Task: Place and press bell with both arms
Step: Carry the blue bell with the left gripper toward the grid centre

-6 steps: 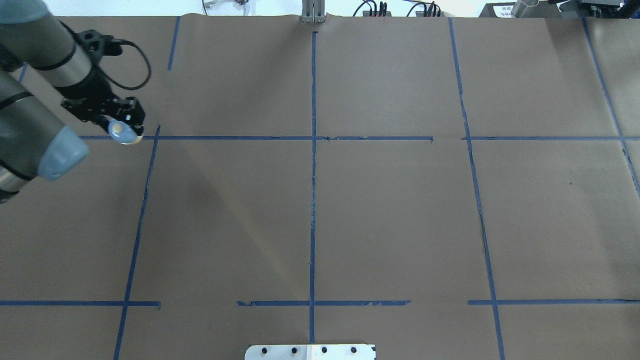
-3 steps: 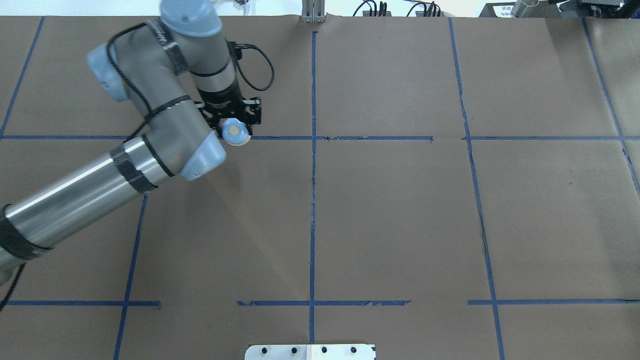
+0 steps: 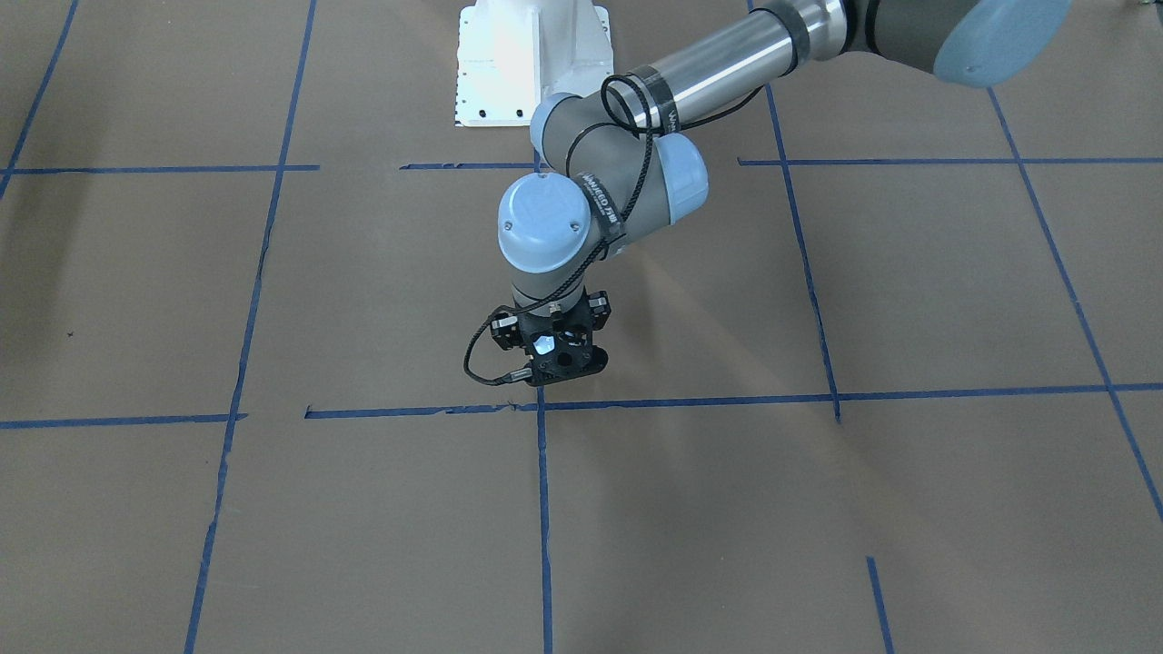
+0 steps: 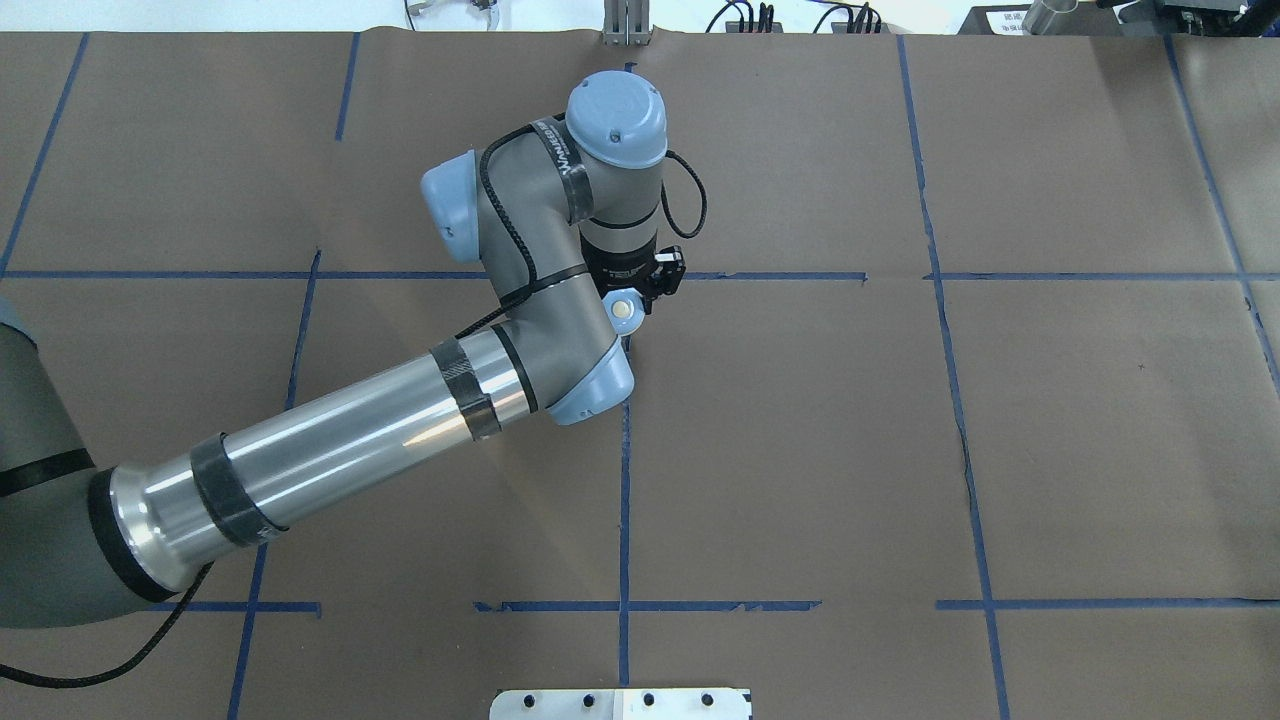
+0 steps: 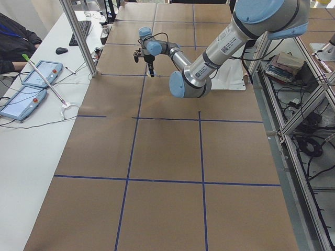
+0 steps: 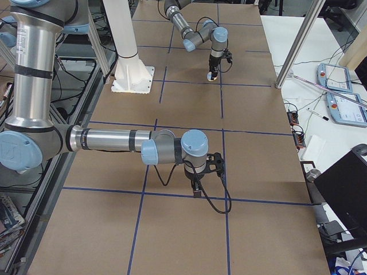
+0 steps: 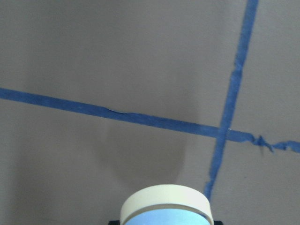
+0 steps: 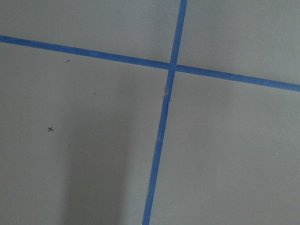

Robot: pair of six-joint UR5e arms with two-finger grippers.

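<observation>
At the desk's left edge, left arm [image 4: 330,450]: it comes in low and long, reaching out to the middle of the desk [image 4: 800,450] with the wrist turned straight down.
Left pincer [image 4: 636,298]: clamped about two-thirds open on the bell's sides, nothing else in it. Gripping by the flanks leaves the top button free.
Bell [image 4: 624,311]: held upright, cream button up and cream base down, so it can go straight onto the paper. It sits about midway between the left and right edges, nearer the far edge than the near one.
Tape cross [image 4: 626,276]: just beyond the bell, probably the mark being aimed for.
Shadow [image 7: 145,154]: it lies ahead of the base rim rather than under it, so I judge the bell is not yet set down.
Right arm [image 6: 114,140]: hangs toward the desk's right edge, well apart from the bell, likely kept clear until pressing time.
Right pincer [image 6: 196,189]: points down at a tape crossing [image 8: 169,65]; whether its jaws are parted I cannot tell.
</observation>
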